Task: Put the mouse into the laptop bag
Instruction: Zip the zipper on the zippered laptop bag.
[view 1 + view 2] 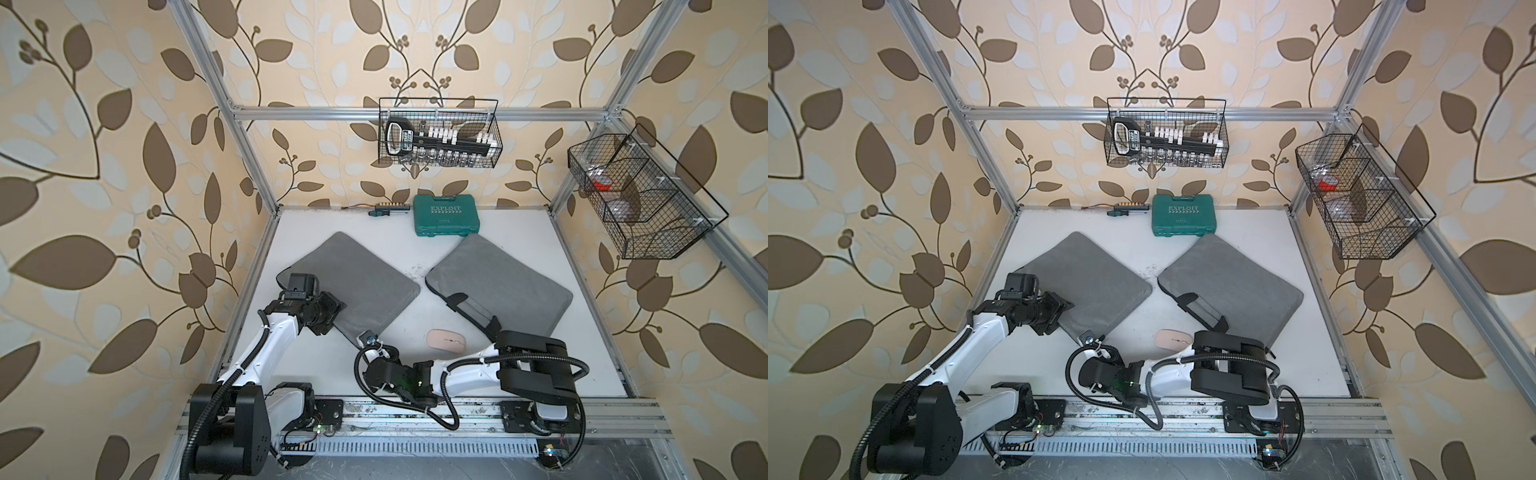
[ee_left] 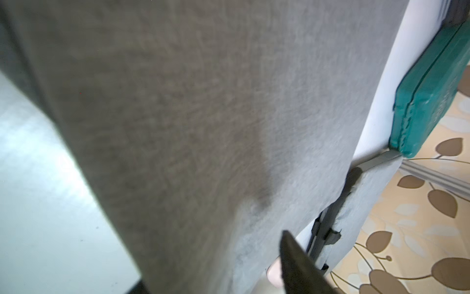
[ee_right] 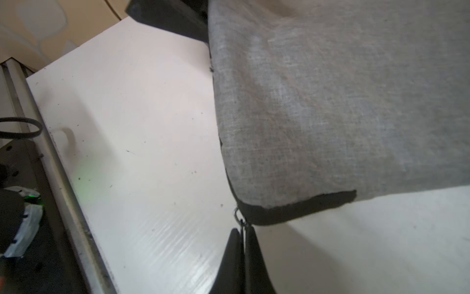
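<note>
Pink mouse (image 1: pixel 446 340) near R gripper (image 3: pixel 243 230), apart, gripper pinching zip pull (image 3: pixel 238 216)

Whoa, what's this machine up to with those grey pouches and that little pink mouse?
The robot is working on the grey laptop bag on its left side. Its right hand is pinched shut on the zipper pull at that bag's near corner, while the left hand sits open at the bag's edge. The pink mouse lies untouched on the white table, close to a second grey bag, so it isn't in a bag yet.
</note>
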Controlling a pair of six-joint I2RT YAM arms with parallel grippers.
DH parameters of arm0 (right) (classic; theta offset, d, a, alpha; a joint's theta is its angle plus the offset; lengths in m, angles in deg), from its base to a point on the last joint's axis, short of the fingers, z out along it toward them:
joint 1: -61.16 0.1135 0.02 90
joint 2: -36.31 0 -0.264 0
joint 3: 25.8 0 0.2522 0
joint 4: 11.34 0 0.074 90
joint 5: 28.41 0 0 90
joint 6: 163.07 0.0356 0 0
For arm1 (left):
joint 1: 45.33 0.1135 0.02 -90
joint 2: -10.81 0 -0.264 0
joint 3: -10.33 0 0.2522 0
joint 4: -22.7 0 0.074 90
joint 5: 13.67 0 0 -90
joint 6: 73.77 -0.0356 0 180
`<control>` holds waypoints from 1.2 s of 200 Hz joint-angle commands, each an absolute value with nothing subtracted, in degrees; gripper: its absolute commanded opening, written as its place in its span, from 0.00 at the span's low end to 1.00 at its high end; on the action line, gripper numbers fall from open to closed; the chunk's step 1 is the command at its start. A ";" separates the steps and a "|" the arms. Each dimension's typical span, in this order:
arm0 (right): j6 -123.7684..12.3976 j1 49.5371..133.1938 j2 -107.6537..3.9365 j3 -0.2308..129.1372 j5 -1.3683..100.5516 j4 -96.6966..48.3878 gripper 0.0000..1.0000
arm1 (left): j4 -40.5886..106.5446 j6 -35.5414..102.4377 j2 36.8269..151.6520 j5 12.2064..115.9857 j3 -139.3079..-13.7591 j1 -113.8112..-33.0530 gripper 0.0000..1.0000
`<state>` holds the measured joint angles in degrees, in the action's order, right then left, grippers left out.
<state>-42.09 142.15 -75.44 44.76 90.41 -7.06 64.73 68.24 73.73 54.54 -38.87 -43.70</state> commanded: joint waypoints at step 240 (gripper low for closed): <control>-39.92 134.67 -72.87 36.73 79.92 -3.85 0.00 | 53.47 78.98 48.27 51.10 -13.80 -49.82 0.00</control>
<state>-42.55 136.97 -74.37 40.47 79.09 -2.39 53.67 79.67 47.69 47.97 -13.87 -49.54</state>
